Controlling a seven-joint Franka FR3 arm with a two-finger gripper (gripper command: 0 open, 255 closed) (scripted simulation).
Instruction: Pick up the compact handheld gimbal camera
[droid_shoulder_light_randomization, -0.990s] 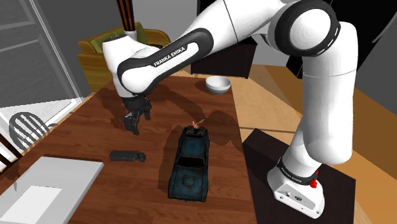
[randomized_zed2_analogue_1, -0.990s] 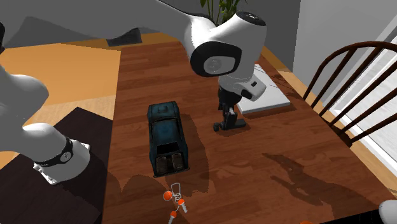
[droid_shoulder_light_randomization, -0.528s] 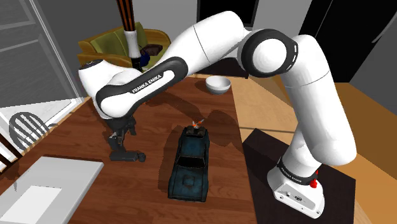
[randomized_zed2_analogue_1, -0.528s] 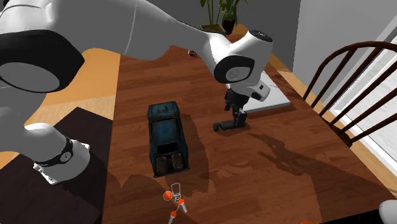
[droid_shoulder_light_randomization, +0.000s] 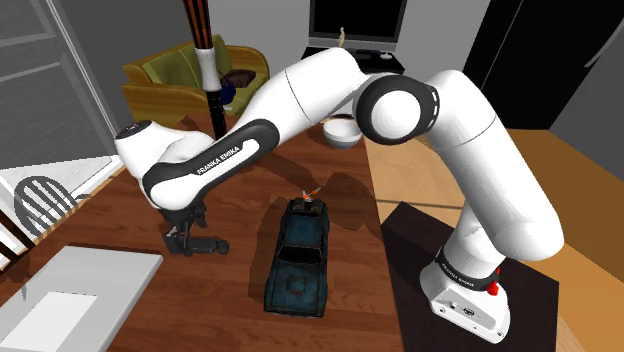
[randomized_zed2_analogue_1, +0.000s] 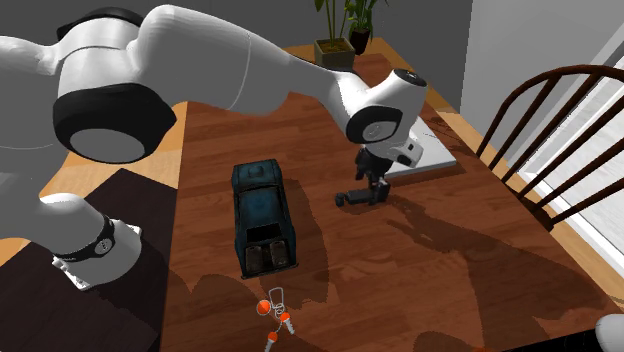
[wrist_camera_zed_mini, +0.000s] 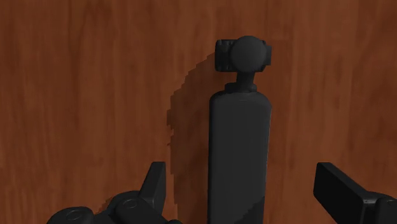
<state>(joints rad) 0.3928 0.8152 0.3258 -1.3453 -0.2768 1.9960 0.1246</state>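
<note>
Straddling the camera (wrist_camera_zed_mini: 240, 127) with fingers (wrist_camera_zed_mini: 153, 181) wide apart (no contact yet), the gripper (wrist_camera_zed_mini: 238, 170) next needs lowering, then closing.

Beneath the fingers (wrist_camera_zed_mini: 154, 183) I have the table (wrist_camera_zed_mini: 83, 95), reddish-brown wood with a plain grain. In the second exterior view, a dark spindle-back chair (randomized_zed2_analogue_1: 548, 110) stands at the table's edge to the right of the fingers. A grey wall (randomized_zed2_analogue_1: 515, 45) rises behind it. Beyond the fingers, past the far end of the table, a potted plant (randomized_zed2_analogue_1: 340, 25) sits on the floor. In the shoulder view, an olive-green sofa (droid_shoulder_light_randomization: 165, 75) lies well beyond the fingers, off the table's far end. A dark screen (droid_shoulder_light_randomization: 355, 20) is to its right, then a black area (droid_shoulder_light_randomization: 520, 60). The floor (droid_shoulder_light_randomization: 575, 170) is light orange-tan board.
</note>
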